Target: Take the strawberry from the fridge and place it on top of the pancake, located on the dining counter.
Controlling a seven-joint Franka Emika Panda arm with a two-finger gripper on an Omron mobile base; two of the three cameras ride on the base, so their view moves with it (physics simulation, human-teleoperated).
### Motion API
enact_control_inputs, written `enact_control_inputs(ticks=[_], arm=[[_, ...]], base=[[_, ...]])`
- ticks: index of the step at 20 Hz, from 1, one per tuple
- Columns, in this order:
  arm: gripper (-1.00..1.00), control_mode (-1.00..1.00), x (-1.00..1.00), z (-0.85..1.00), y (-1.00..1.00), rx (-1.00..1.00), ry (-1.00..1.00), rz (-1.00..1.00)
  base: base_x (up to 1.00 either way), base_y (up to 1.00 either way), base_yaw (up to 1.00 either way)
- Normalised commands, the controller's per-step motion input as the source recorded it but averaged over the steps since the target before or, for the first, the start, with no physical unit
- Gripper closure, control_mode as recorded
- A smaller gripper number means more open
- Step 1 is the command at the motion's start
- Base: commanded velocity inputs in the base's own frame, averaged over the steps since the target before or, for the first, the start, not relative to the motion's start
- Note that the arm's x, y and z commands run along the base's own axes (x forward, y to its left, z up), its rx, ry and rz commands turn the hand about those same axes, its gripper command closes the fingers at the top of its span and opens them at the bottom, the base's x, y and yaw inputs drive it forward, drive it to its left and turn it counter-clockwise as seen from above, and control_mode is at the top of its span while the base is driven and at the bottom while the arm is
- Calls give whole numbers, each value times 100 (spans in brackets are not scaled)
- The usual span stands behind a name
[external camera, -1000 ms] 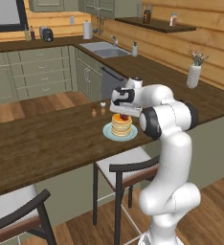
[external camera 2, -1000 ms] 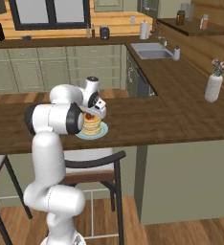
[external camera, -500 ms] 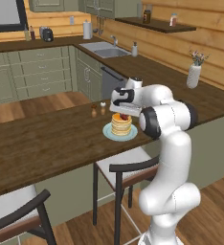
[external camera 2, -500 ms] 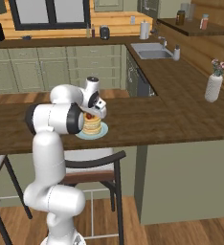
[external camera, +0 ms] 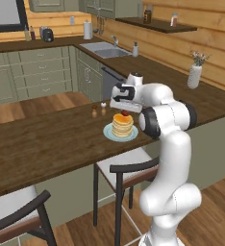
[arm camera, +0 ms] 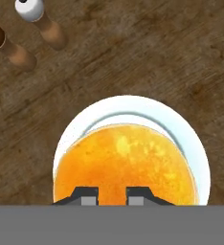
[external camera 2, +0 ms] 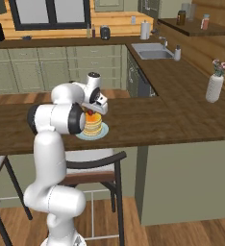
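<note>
strawberry [external camera: 125,113] between closed fingers [arm camera: 89,196] (just above pancake [external camera: 122,125])

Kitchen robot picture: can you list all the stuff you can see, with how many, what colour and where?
pancake: one stack, golden brown, on the plate under the claw
plate: one, pale blue-green, on the dining counter
strawberry: one, dark red, pinched in the claw just above the pancake
dining counter: one, dark brown wood, across the middle
shakers: two, small, brown, one white-topped and one dark-topped, on the counter behind the plate
chairs: two, dark frames with pale seats, in front of the counter
vase: one, white with flowers, on the far worktop
sink: one, grey, back corner worktop
cabinets: row, sage green, back wall
claw: one, dark tips, shut on the strawberry
</note>
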Motion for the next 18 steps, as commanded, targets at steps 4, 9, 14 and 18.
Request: enact_control_inputs(ticks=[4, 9, 14, 18], arm=[[100, -100, -11, 0, 0, 0, -5, 0], [100, -100, 7, -15, 0, 0, 0, 0], [100, -100, 9, -3, 0, 0, 0, 0], [100, -100, 3, -1, 0, 0, 0, 0]], base=[[0, 0, 0], [0, 0, 0], [0, 0, 0], [0, 0, 0]])
